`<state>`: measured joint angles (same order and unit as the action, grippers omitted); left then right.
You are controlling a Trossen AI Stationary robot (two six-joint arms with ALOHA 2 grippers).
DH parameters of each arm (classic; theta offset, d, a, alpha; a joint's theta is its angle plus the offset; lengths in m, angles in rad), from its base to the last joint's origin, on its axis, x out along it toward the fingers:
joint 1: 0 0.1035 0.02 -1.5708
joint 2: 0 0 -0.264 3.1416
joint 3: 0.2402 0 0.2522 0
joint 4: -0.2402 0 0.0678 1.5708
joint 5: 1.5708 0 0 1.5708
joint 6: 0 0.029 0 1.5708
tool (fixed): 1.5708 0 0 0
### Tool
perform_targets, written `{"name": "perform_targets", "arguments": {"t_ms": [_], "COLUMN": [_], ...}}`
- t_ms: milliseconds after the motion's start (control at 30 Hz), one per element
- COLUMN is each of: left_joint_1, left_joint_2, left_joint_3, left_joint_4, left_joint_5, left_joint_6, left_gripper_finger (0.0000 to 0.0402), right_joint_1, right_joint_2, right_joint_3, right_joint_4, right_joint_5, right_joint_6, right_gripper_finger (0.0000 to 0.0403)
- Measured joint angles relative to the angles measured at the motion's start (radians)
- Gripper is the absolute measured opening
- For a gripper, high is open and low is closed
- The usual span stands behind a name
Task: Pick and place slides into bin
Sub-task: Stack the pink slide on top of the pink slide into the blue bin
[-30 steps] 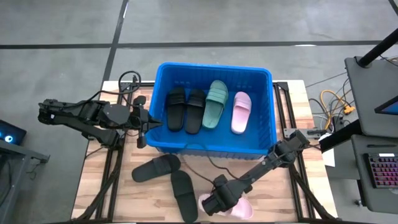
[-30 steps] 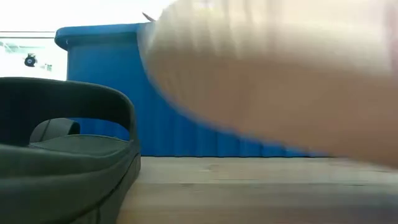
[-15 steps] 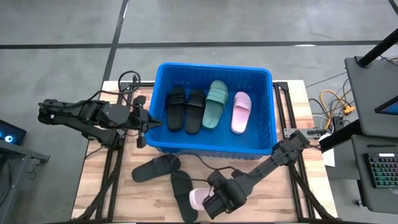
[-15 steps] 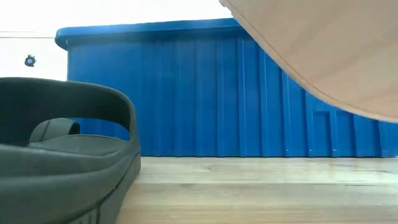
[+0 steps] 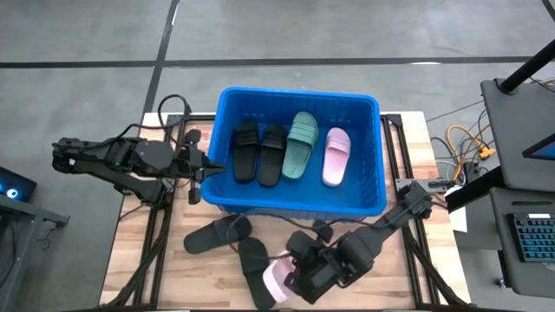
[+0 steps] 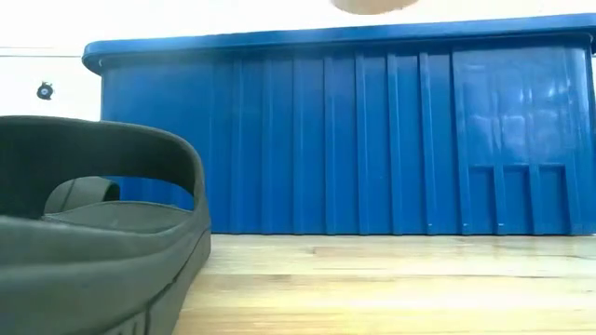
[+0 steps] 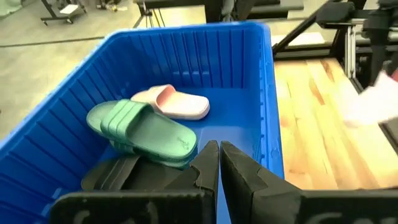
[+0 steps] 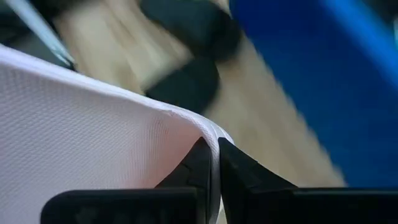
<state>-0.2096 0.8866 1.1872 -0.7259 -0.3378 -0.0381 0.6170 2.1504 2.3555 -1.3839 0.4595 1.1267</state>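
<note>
**Four slides in the bin, a pink one in the air**

From above, the blue bin (image 5: 299, 156) sits at the table's far edge holding two black slides (image 5: 258, 152), a green slide (image 5: 301, 144) and a pink slide (image 5: 336, 156). Two more black slides (image 5: 236, 247) lie near the front edge, left of centre. The right gripper (image 5: 290, 279) is clamped on another pink slide (image 5: 276, 279) above the front edge; only seven show, so I'd call it roughly half done.

At table height, one black slide (image 6: 98, 233) fills the near left, the bin wall (image 6: 354, 140) behind it.

The left wrist camera shows the left gripper (image 7: 219, 163), fingers pressed together and empty, hanging at the bin's left rim.

The right wrist camera shows pink foam pinched between its fingers, the bin wall standing ahead.
</note>
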Motion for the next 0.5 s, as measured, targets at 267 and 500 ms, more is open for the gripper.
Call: {"name": "perform_targets", "arguments": {"t_ms": [267, 500], "left_joint_1": [0.0, 0.0], "left_joint_2": [-0.011, -0.018], "left_joint_3": [0.005, 0.006], "left_joint_4": [0.014, 0.012], "left_joint_5": [0.0, 0.0], "left_joint_6": [-0.001, -0.007], "left_gripper_finger": [0.0, 0.0], "right_joint_1": [-0.02, -0.045], "right_joint_2": [-0.101, -0.225], "right_joint_3": [0.0, 0.0], "right_joint_4": [0.257, 0.266], "right_joint_5": [0.136, 0.281], "right_joint_6": [-0.389, -0.592], "right_gripper_finger": [0.0011, 0.0011]}}
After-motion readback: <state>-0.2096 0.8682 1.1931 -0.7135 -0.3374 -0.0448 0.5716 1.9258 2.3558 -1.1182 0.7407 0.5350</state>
